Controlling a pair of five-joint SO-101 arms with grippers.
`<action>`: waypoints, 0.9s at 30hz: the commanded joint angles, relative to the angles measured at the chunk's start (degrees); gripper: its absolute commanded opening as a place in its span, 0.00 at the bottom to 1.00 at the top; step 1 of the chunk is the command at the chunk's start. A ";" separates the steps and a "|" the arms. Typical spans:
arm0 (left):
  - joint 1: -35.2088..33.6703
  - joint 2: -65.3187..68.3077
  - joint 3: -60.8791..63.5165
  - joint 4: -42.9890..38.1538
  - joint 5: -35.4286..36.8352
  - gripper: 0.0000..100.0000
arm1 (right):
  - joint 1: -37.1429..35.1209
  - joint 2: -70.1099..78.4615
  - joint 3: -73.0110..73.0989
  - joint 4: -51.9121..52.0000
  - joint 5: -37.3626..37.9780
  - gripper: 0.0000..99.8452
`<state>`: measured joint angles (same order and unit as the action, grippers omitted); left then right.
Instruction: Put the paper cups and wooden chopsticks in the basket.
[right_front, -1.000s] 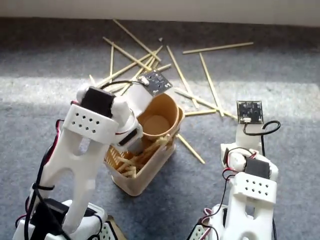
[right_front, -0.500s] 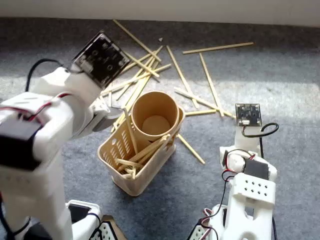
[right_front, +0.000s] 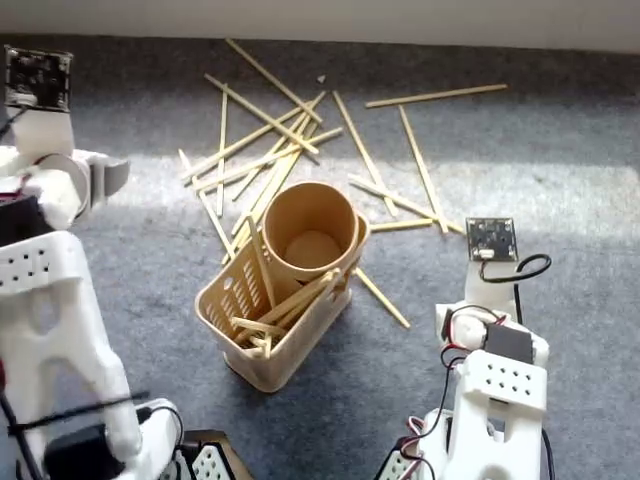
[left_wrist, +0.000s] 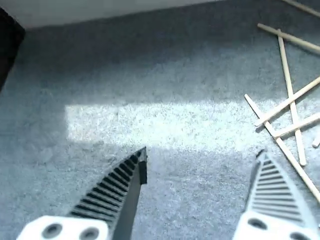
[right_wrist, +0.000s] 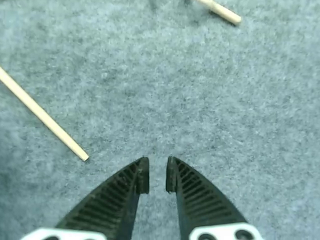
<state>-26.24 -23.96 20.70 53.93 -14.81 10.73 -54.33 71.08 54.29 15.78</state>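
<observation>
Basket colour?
Pale cream basket with slotted walls; it shows best in the high view.

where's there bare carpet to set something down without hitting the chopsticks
Bare carpet lies at the far right, beyond the loose chopsticks. More sits in front of the basket, between the arm bases, and under the open left pincer. It is crowded right behind the basket, where those chopsticks overlap.

Both white printed shells; hole-grid plates on left arm and right arm. Black servo blocks, red/white/black wire bundles. Black cable loop runs to the right wrist's bare camera board. Ribbed fingers: left gripper one dark, one pale; right gripper both dark, white screw mounts.
</observation>
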 joint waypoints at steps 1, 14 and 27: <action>2.59 10.33 -0.04 -5.27 5.71 0.34 | -0.04 -0.66 -0.75 -2.95 0.79 0.07; 7.96 56.48 -57.10 18.29 33.32 0.34 | -1.98 -1.19 1.63 -2.07 0.79 0.07; 19.12 88.57 -109.93 36.04 17.58 0.34 | -6.20 -1.19 3.47 -2.07 0.79 0.07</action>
<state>-7.87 62.46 -78.11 89.01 15.87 5.10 -54.42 73.89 52.09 15.78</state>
